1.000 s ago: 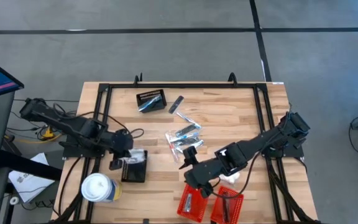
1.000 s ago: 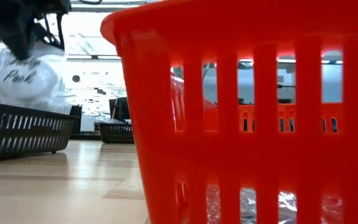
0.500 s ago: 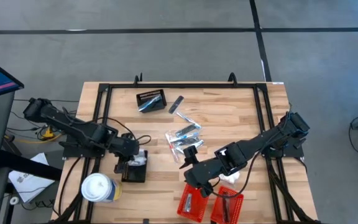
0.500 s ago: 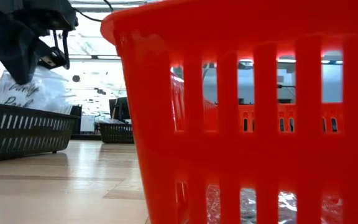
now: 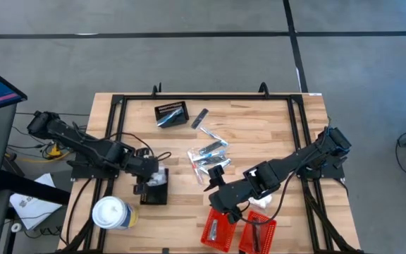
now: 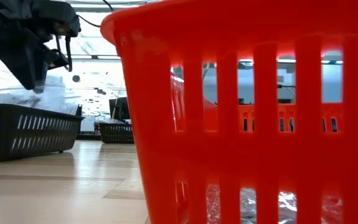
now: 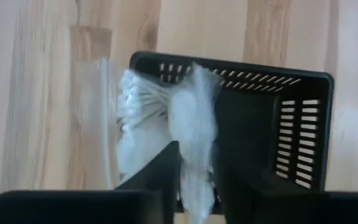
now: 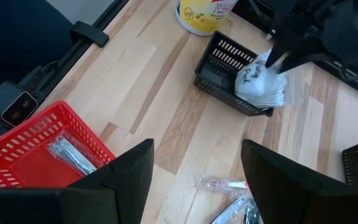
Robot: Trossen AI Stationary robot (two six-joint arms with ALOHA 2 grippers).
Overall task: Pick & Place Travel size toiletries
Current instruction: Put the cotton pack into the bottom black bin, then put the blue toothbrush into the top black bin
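My left gripper (image 5: 151,178) hangs over the near black basket (image 5: 154,193), fingers slightly apart: open. A white clear-wrapped packet (image 7: 194,134) lies in that basket (image 7: 278,106), its crumpled upper end between the fingers and one side spilling over the basket's rim (image 8: 263,84). My right gripper (image 8: 191,186) is open and hovers above the table near the pile of silvery toiletries (image 5: 206,155). A thin pinkish tube (image 8: 225,185) lies at the pile's edge. My left gripper's fingers (image 7: 166,171) stand on either side of the packet's upper end (image 7: 197,177), coming from above at a slant. The packet rests in the basket and over its rim. I cannot tell whether the fingers touch it.
Two red baskets (image 5: 220,229) (image 5: 259,233) stand at the near edge; one (image 8: 36,149) holds a silvery item. A second black basket (image 5: 171,114) and a dark stick (image 5: 200,118) lie at the far side. A white lidded cup (image 5: 111,213) stands near left.
My left gripper has come down over the near black basket with the white packet hanging below it, tipping a little steeper. The packet has then sunk into the basket, most of it now behind the basket's wall, while the gripper stayed above.
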